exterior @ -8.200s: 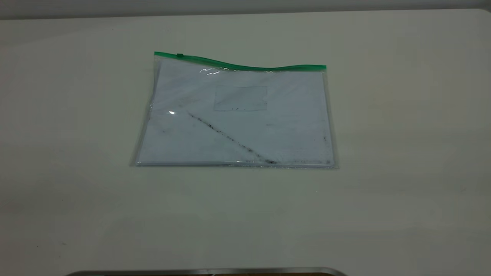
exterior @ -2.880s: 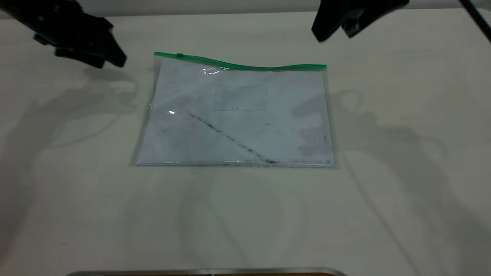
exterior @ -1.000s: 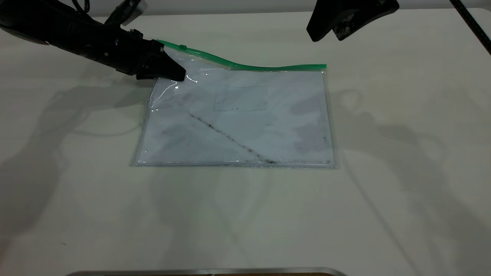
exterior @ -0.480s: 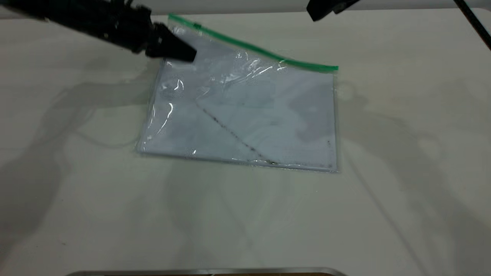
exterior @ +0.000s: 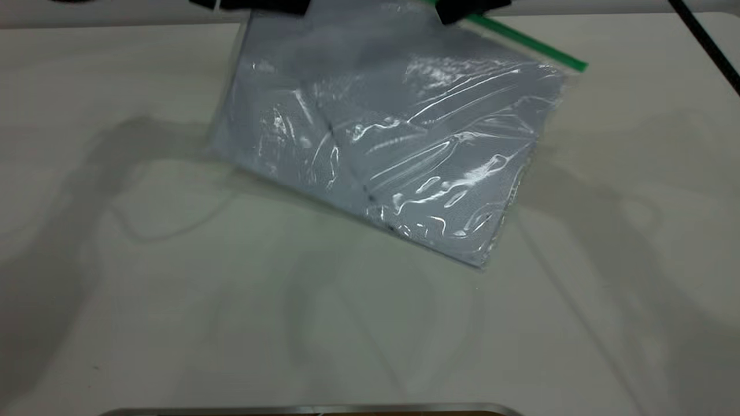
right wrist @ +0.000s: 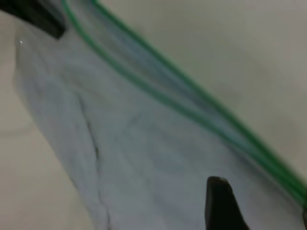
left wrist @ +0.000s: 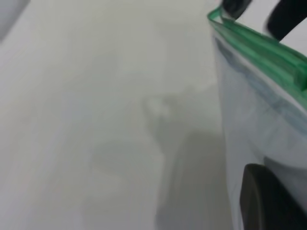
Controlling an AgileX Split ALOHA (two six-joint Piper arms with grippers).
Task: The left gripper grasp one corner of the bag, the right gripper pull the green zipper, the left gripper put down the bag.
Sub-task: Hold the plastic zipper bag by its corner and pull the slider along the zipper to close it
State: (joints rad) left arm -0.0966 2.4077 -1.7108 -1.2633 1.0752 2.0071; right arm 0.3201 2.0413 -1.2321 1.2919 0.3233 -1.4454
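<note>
The bag (exterior: 393,133) is a clear pouch with white paper inside. It hangs tilted from its far left corner, and its near right corner rests on the table. My left gripper (exterior: 286,6), at the top edge of the exterior view, is shut on that corner; one of its fingers (left wrist: 264,201) lies against the plastic. The green zipper (exterior: 529,43) runs down the raised far edge and also shows in the left wrist view (left wrist: 259,45). My right gripper (exterior: 468,7) is at the strip, open, with its fingers (right wrist: 218,203) on either side of the green edge. I cannot make out the slider tab.
The pale table (exterior: 173,289) lies under and around the bag. A thin black cable (exterior: 708,43) crosses the far right corner. A metal rim (exterior: 312,409) runs along the near edge.
My left gripper has lifted the bag's far left corner higher and to the right, so the bag now hangs steeply. My right gripper has moved left to the green strip.
</note>
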